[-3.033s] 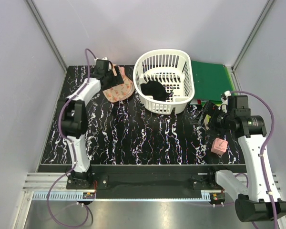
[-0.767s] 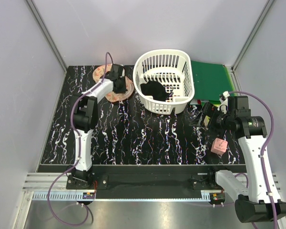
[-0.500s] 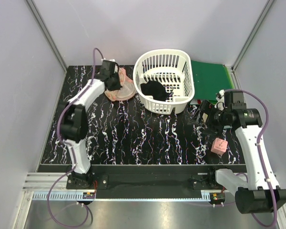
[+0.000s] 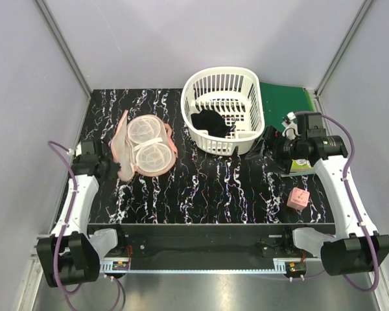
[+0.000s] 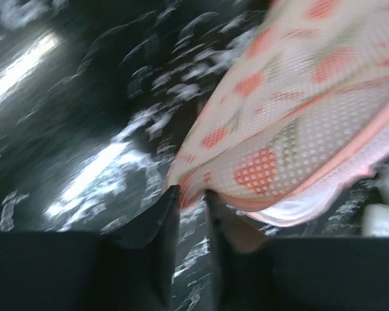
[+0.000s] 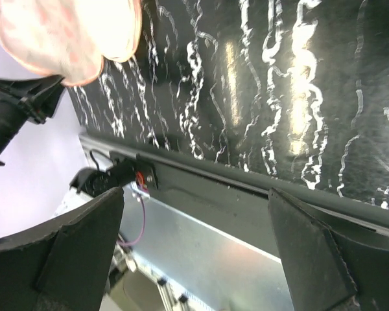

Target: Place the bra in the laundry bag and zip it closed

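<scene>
The peach-pink laundry bag [image 4: 146, 145] lies spread open left of centre, two pale mesh rounds facing up. At its near-left edge, my left gripper [image 4: 115, 170] is shut on the bag's rim. In the left wrist view the laundry bag [image 5: 292, 116] hangs with its watermelon print showing, and its hem is pinched in my left gripper [image 5: 192, 195]. The black bra [image 4: 208, 122] lies inside the white basket [image 4: 254, 110]. My right gripper [image 4: 271, 146] hovers open right of the basket, nothing between its fingers [image 6: 84, 240]. The laundry bag [image 6: 65, 32] shows far off in the right wrist view.
A pink cube [image 4: 299, 198] sits near the right front. A green mat [image 4: 285, 107] lies behind the right arm, and a small yellow-green item [image 4: 303, 166] is under its wrist. Grey walls close in on both sides.
My left arm has swung from the far side by the basket back to the near left, dragging the bag out so it lies open. The right arm has shifted slightly farther back.
</scene>
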Controlling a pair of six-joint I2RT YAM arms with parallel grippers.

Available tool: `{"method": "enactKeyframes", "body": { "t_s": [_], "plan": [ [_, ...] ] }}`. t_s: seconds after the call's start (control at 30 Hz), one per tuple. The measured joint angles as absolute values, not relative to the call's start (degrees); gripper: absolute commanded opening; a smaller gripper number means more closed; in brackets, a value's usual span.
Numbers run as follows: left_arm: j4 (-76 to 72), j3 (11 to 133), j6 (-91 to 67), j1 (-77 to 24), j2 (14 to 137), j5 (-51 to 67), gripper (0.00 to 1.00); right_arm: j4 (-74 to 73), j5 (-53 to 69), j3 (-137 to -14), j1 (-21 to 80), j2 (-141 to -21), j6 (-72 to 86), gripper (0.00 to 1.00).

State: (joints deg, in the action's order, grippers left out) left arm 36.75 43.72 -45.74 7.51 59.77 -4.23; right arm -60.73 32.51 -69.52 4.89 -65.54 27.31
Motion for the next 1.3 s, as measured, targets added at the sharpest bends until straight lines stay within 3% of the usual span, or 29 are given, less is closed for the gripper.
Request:
{"method": "enactKeyframes", "body": {
  "t_s": [0.03, 0.13, 0.47, 0.7, 0.83, 0.93, 1.07, 1.1, 1.3],
  "plan": [
    [38.9, 43.2, -46.3, 8.3, 59.4, -4.5, 0.68, -60.7, 32.5, -69.7, 5.7, -66.1, 27.4, 1.0],
    [45.0, 42.9, -48.3, 10.8, 58.0, -7.6, 0.99, -60.7, 31.8, -71.5, 8.1, -68.2, 27.9, 1.0],
    [48.6, 50.0, -45.8, 11.4, 55.7, -11.2, 0.99, -60.5, 26.4, -81.9, 9.0, -75.8, 27.9, 1.0],
    [36.8, 55.1, -36.1, 10.3, 75.2, 5.8, 0.97, -60.7, 26.6, -84.1, 9.1, -77.8, 26.9, 1.0],
    [36.8, 57.0, -31.2, 3.3, 78.6, 7.1, 0.98, -60.7, 26.6, -84.1, 9.1, -77.9, 26.9, 1.0],
    [36.9, 65.9, -28.8, -4.8, 84.1, 6.6, 0.74, -60.7, 26.6, -84.0, 9.1, -77.9, 26.7, 1.0],
    [33.7, 75.9, -27.4, -13.3, 94.2, 5.3, 0.6, -60.7, 26.6, -83.0, 9.1, -77.7, 26.3, 1.0],
    [33.3, 77.0, -27.4, -14.7, 96.5, 4.6, 0.52, -60.7, 26.6, -82.6, 9.1, -77.5, 26.3, 1.0],
    [34.6, 79.4, -28.8, -17.0, 108.2, 0.5, 0.53, -61.1, 26.4, -80.9, 9.1, -74.7, 26.1, 1.0]
  ]
}}
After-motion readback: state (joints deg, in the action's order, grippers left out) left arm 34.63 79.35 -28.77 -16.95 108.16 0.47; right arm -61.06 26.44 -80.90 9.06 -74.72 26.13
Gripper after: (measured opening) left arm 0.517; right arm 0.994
